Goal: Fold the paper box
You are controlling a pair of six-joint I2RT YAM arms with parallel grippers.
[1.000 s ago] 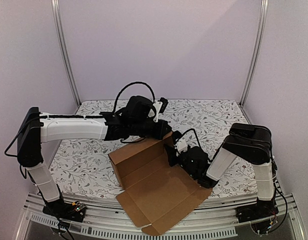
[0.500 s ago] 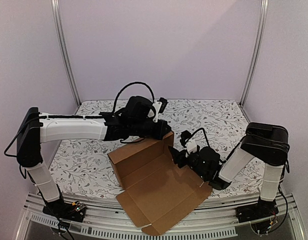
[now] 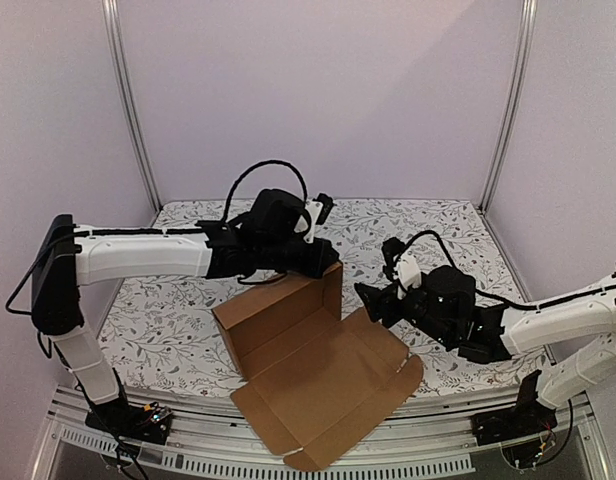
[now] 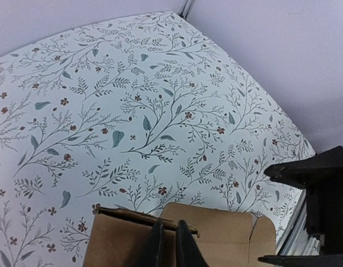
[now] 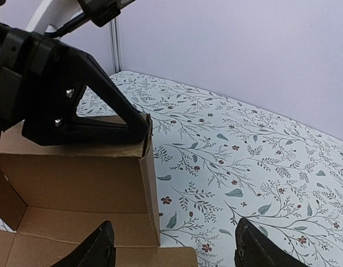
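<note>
I see the paper box [image 3: 318, 375] lying near the front middle of the floral-patterned tabletop [image 3: 438, 235]. It is a brown cardboard sheet that is mostly spread flat, and its nearest corner reaches over the tabletop's near edge. Its back panel stands up as a wall, with a short side flap turned forward at the wall's right end. My left end effector [image 3: 331, 262] sits at the top right corner of that raised wall. In the left wrist view its fingers [image 4: 156, 247] are drawn narrow, with the wall's upper edge pinched between them. My right end effector [image 3: 371, 300] hangs just to the right of the same corner, above the box's right flap. It is clear of the cardboard, with the jaws spread wide and nothing between them. In the right wrist view the standing corner lies ahead of those parted fingertips [image 5: 99, 251], slightly toward the left one.
</note>
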